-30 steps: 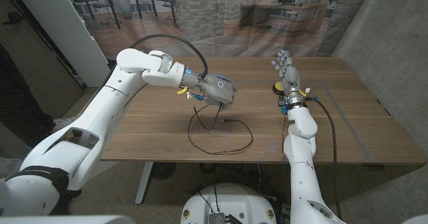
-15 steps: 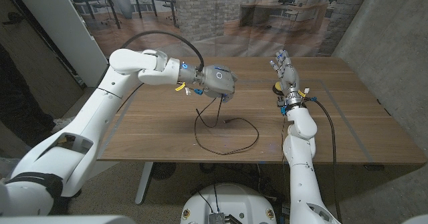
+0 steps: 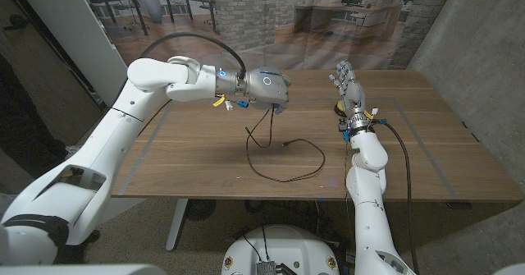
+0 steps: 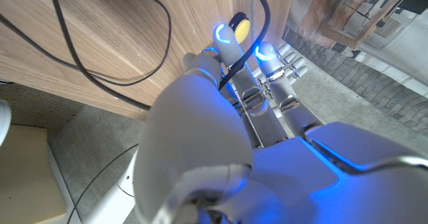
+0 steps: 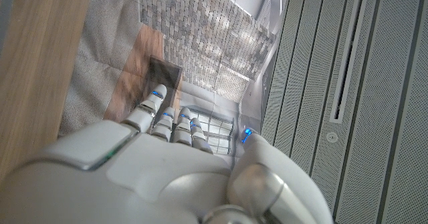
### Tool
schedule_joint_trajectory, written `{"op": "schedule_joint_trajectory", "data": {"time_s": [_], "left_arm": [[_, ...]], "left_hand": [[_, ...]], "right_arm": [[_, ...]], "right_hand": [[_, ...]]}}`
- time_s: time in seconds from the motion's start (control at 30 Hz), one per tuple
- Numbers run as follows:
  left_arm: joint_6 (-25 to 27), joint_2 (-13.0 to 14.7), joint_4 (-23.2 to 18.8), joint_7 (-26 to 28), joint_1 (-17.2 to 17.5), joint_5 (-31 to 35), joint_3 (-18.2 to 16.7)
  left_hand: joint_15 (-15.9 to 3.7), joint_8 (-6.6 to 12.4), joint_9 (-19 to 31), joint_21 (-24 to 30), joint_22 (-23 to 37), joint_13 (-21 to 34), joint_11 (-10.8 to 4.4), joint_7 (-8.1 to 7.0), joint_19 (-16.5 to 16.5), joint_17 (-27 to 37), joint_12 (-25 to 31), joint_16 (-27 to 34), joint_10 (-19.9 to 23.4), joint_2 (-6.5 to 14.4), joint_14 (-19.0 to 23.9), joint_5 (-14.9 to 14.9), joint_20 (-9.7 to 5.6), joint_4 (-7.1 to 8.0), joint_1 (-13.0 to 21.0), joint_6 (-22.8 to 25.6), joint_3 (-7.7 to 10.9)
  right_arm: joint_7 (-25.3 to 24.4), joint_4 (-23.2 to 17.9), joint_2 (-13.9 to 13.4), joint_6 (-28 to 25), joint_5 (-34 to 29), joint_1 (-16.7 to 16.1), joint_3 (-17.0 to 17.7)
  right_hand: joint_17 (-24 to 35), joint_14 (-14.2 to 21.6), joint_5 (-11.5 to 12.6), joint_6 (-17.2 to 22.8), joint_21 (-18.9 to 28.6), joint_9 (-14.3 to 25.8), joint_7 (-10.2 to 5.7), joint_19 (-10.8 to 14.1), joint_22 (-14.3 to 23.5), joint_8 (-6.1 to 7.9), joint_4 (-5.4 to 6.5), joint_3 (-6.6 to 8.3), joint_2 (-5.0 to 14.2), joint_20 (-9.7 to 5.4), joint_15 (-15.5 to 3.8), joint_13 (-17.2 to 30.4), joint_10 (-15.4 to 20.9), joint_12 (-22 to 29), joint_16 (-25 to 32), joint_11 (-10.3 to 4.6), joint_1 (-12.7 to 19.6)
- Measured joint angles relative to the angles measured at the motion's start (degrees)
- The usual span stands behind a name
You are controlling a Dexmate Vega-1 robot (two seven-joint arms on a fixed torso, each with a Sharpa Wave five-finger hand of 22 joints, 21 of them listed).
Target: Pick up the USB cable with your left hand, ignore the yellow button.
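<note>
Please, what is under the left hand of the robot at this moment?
From the left hand the USB cable hangs down to the wooden table, where its loop lies. The fingers cover the grip itself.

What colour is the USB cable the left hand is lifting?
Black. The USB cable shows best in the head view, hanging from the left hand onto the wooden table.

Robot test bay in a lab. Wooden desk [image 3: 205,156] on metal legs over a concrete floor [image 3: 484,234]. Printed backdrop [image 3: 271,16] of a brick-walled office across the top of the frame. Grey panel wall [image 3: 476,53] at upper right.
</note>
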Motion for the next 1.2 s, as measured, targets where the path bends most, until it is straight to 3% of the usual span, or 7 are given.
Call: {"op": "schedule_joint_trajectory", "data": {"time_s": [1.2], "left_arm": [[9.2,3.4,-4.9,10.4,-0.7,2.1,0.8]], "left_hand": [[-0.27,-1.82,0.1,0.0,-1.5,0.4,0.00,-0.30,0.0,-0.2,-0.8,-1.6,0.6,0.0,0.3,1.3,0.00,0.46,0.0,0.9,-0.46]], "right_arm": [[0.5,-0.4,-0.1,0.1,0.3,-0.2,-0.3]], "right_hand": [[0.0,0.0,0.0,0.0,0.0,0.0,0.00,0.3,0.0,0.00,0.01,0.00,0.00,-0.32,0.00,0.0,0.0,0.0,0.0,0.00,0.0]]}}
